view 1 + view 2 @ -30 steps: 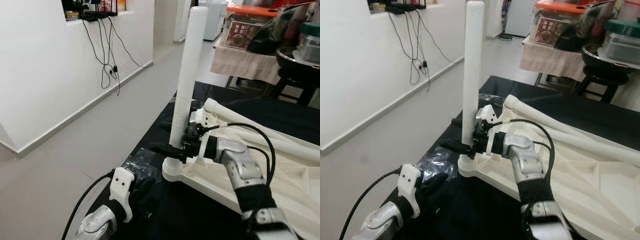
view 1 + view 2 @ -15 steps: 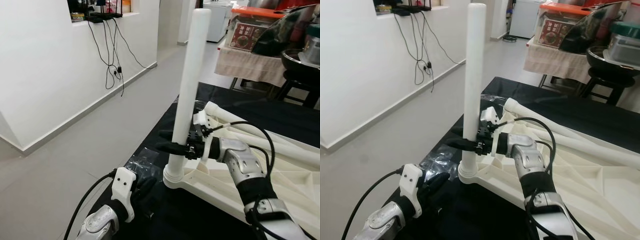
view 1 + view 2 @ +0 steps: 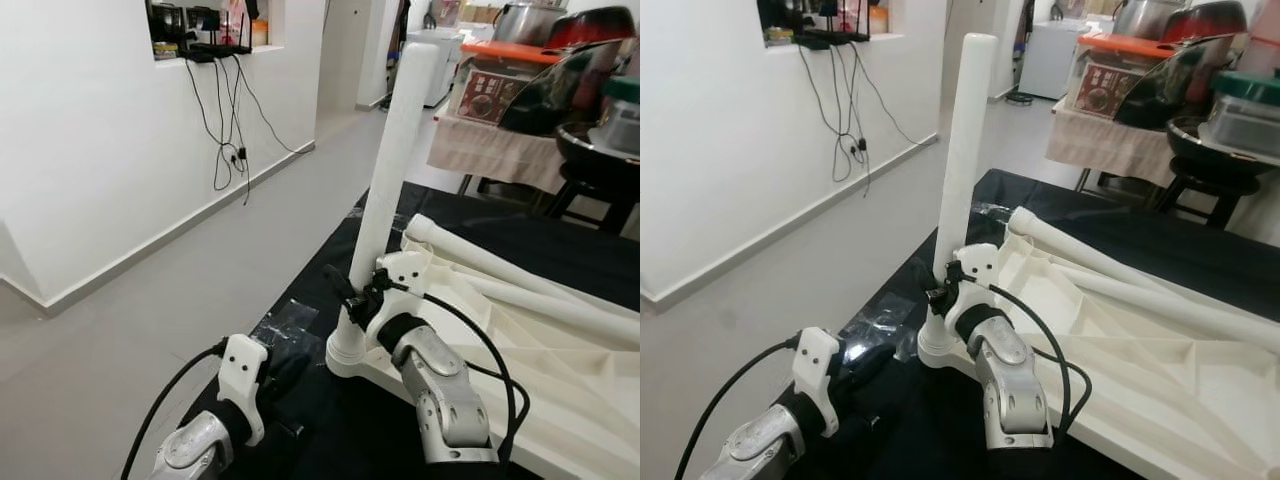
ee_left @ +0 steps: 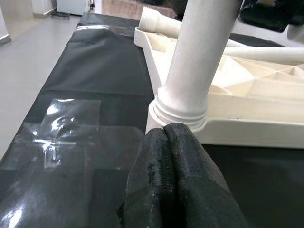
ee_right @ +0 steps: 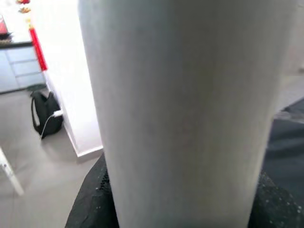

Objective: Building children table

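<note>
A white table leg (image 3: 395, 160) stands nearly upright in the corner socket (image 4: 178, 116) of the upside-down white tabletop (image 3: 560, 370), leaning slightly to the right. My right gripper (image 3: 352, 288) is shut on the leg just above the socket; its black fingers (image 5: 90, 204) sit on either side of the leg (image 5: 190, 109). My left gripper (image 4: 166, 130) is shut on nothing, low on the black sheet, its fingertips a little short of the socket's collar. Two more white legs (image 3: 520, 270) lie across the tabletop.
The tabletop rests on a black sheet (image 4: 95, 61) with a patch of clear tape (image 4: 71, 123). Bare floor and a white wall with hanging cables (image 3: 225, 130) are on the left. A cloth-covered table with boxes (image 3: 500, 100) and a black stool (image 3: 590, 170) stand behind.
My right arm has swung from the right of the leg round to its near side, the gripper staying on the leg. The leg leans slightly more. The camera shifted; the left gripper stayed.
</note>
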Robot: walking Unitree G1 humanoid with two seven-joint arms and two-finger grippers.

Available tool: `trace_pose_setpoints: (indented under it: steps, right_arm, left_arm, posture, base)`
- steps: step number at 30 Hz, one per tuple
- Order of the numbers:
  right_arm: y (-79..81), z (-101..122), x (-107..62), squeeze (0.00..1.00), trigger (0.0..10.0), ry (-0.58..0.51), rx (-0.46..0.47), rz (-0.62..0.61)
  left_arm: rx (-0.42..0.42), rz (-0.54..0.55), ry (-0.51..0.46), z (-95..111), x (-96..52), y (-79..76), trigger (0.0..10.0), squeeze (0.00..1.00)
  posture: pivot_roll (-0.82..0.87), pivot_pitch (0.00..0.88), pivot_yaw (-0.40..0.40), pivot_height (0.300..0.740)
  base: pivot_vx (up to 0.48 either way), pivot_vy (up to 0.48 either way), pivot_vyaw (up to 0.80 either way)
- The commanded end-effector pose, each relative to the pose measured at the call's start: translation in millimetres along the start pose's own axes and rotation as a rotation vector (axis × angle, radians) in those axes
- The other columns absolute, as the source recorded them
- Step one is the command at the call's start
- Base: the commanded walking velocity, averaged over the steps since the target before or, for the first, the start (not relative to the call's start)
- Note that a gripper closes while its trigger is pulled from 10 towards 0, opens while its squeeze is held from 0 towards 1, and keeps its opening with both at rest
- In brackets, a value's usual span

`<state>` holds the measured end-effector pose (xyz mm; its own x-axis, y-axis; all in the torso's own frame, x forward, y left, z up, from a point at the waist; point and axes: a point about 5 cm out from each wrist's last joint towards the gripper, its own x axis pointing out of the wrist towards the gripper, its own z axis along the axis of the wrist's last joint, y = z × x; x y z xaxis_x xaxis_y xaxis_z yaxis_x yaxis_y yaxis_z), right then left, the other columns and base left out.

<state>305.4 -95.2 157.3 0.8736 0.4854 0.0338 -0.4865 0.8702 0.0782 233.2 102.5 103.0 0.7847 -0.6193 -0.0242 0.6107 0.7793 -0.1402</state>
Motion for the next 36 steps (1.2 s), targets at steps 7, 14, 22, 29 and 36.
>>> trace_pose_setpoints:
  steps: [7, 14, 22, 29, 36]
  right_arm:
    - [0.8, -27, -1.9, 1.00, 10.0, 0.160, 0.061, -0.079]
    - [-3.8, 9, 4.2, 1.00, 10.0, 0.040, 0.068, 0.460]
    - [-22.6, 17, 0.8, 0.00, 10.0, 0.097, 0.000, 0.732]
    - [-36.5, 21, 17.6, 0.00, 9.3, 0.181, 0.029, 0.863]
    - [-40.8, 19, 19.2, 0.00, 0.0, 0.200, 0.070, 0.920]
  left_arm:
    - [-0.001, 0.003, 0.010, -1, 1.6, 0.5, 10.0, 0.00]
    - [-0.008, 0.000, 0.012, -3, 3.7, -0.1, 10.0, 0.00]
    - [-0.010, -0.001, 0.014, -4, 4.0, 0.1, 10.0, 0.00]
    - [-0.004, 0.003, 0.018, -6, 4.4, -0.9, 10.0, 0.00]
    - [-0.004, 0.003, 0.018, -6, 5.3, -1.9, 10.0, 0.00]
  posture:
    - [0.01, 0.000, -0.067, 0.740]
    - [0.02, 0.000, -0.069, 0.740]
    - [0.03, 0.000, -0.073, 0.740]
    - [0.05, 0.000, -0.080, 0.740]
    - [0.05, 0.000, -0.080, 0.740]
  base:
    - [0.000, 0.000, 0.00]
    - [0.000, 0.000, 0.00]
    - [0.000, 0.000, 0.00]
    - [0.000, 0.000, 0.00]
    - [0.000, 0.000, 0.00]
